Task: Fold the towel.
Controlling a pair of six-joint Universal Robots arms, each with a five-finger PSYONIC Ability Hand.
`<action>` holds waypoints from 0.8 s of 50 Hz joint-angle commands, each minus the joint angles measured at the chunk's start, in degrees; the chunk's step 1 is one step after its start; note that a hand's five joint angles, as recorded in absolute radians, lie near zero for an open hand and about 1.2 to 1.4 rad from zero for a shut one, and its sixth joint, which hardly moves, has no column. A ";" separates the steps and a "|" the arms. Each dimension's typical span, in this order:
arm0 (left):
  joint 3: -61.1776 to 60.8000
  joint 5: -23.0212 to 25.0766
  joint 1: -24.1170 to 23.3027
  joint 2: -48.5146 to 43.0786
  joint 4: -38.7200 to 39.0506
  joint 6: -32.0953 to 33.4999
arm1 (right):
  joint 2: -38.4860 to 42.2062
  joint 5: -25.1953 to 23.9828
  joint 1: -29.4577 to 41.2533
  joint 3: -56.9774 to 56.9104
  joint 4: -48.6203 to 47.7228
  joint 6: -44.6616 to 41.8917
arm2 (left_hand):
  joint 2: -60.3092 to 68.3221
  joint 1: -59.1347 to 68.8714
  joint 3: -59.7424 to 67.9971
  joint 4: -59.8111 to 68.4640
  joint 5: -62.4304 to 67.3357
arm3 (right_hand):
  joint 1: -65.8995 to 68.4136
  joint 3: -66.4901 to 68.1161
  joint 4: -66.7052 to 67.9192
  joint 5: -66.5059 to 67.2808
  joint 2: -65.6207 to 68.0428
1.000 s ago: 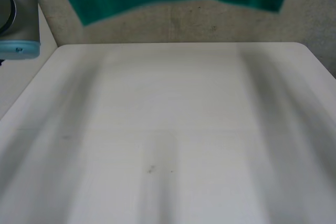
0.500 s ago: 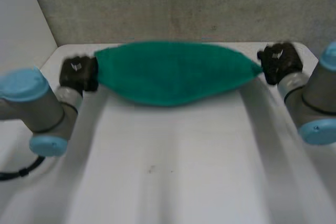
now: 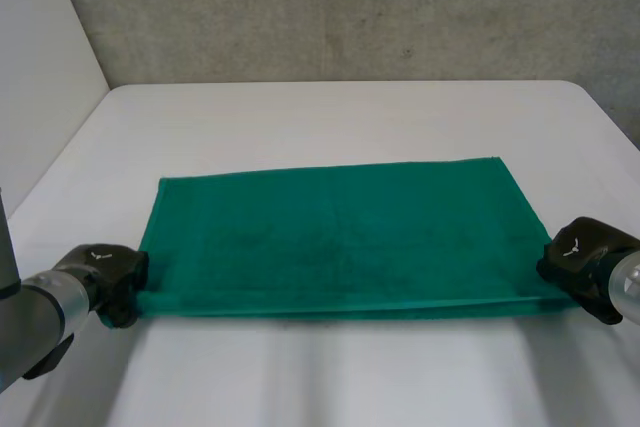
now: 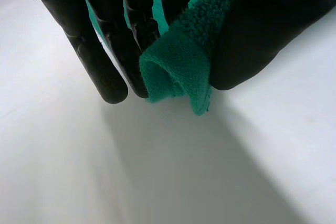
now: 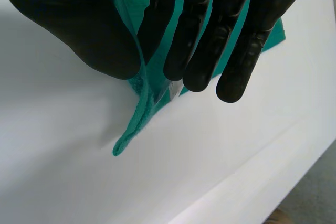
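While the green towel (image 3: 330, 237) lies spread flat on the white table (image 3: 330, 117), its long axis runs crosswise from 1 hand to the other, with the short ends facing the 2 arms. Each black hand carries a small white mark on its back, too small to read.

At the towel's near corner on the robot's left, the left hand (image 3: 105, 272) sits low against the tabletop, its grey forearm reaching in from beyond that short end. Seen from the left wrist, the thumb (image 4: 262, 35) presses the curled corner of the terry cloth (image 4: 178, 72) against the fingers (image 4: 100, 51), so this hand is clamped on the towel.

At the opposite near corner, the right hand (image 3: 580, 252) is held a little higher beside the towel's other short end. From the right wrist, the cloth's edge (image 5: 139, 103) passes between the thumb (image 5: 79, 30) and the straight fingers (image 5: 241, 51), pinched there, with a tip of the corner hanging free just past the thumb.

The towel's far long edge lies free on the table.
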 commanded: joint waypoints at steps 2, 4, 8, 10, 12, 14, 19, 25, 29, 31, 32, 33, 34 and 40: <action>5.18 -0.21 -0.02 -3.29 6.02 -0.98 | 8.12 0.32 0.71 -9.08 -11.41 7.80 | 11.31 15.40 11.78 11.49 15.08 | 23.76 12.07 11.61 12.92 12.46; 7.65 -0.47 -0.73 -6.55 9.37 -1.07 | 11.28 0.14 2.11 -12.59 -14.31 10.70 | 11.31 15.40 11.78 11.49 15.08 | 23.76 12.07 11.61 12.92 12.46; 13.80 -0.74 -2.04 -12.17 14.65 -2.74 | 14.72 0.14 4.23 -16.65 -17.66 13.26 | 11.31 15.40 11.78 11.49 15.08 | 23.76 12.07 11.61 12.92 12.46; 16.34 -0.91 -2.48 -14.55 15.88 -3.97 | 20.23 0.67 6.15 -21.81 -22.29 14.39 | 11.31 15.40 11.78 11.49 15.08 | 23.76 12.07 11.61 12.92 12.46; 20.20 -1.09 -3.18 -18.05 16.94 -5.46 | 22.69 0.93 6.68 -24.10 -24.23 14.57 | 11.31 15.40 11.78 11.49 15.08 | 23.76 12.07 11.61 12.92 12.46; 24.17 -1.09 -3.63 -21.58 17.47 -6.08 | 25.09 1.37 7.04 -26.67 -25.92 14.57 | 11.31 15.40 11.78 11.49 15.08 | 23.76 12.07 11.61 12.92 12.46; 31.20 -3.11 -3.98 -27.91 17.47 -6.17 | 36.04 2.69 9.58 -38.76 -31.62 14.92 | 11.31 15.40 11.78 11.49 15.08 | 23.76 12.07 11.61 12.92 12.46; 38.24 -5.31 -4.60 -34.06 18.70 -6.08 | 43.45 2.78 10.38 -46.78 -32.42 14.58 | 11.31 15.40 11.78 11.49 15.08 | 23.76 12.07 11.61 12.92 12.46; 39.91 -5.31 -4.60 -36.00 21.51 -5.99 | 46.80 3.13 10.38 -50.22 -32.42 14.57 | 11.31 15.40 11.78 11.49 15.08 | 23.76 12.07 11.61 12.92 12.46; 40.09 -5.13 -4.60 -36.70 23.88 -5.99 | 50.64 3.31 10.47 -55.03 -32.25 14.75 | 11.31 15.40 11.78 11.49 15.08 | 23.76 12.07 11.61 12.92 12.46; 40.09 -5.13 -4.60 -36.71 23.89 -5.99 | 50.66 3.31 10.47 -55.06 -32.25 14.75 | 11.31 15.40 11.78 11.49 15.08 | 23.76 12.07 11.61 12.92 12.46; 39.91 -5.05 -4.60 -36.97 26.15 -5.99 | 51.53 3.48 10.47 -56.36 -32.25 14.75 | 11.31 15.40 11.78 11.49 15.08 | 23.76 12.07 11.61 12.92 12.46; 39.91 -5.05 -4.60 -36.97 26.17 -5.99 | 52.33 3.83 10.38 -57.68 -32.25 14.84 | 11.31 15.40 11.78 11.49 15.08 | 23.76 12.07 11.61 12.92 12.46; 39.21 -4.87 -5.04 -36.71 27.76 -5.99 | 52.77 7.17 10.47 -59.01 -32.33 19.12 | -37.28 -33.19 -36.81 -37.10 -33.51 | -37.47 -49.16 -49.62 -48.30 -48.76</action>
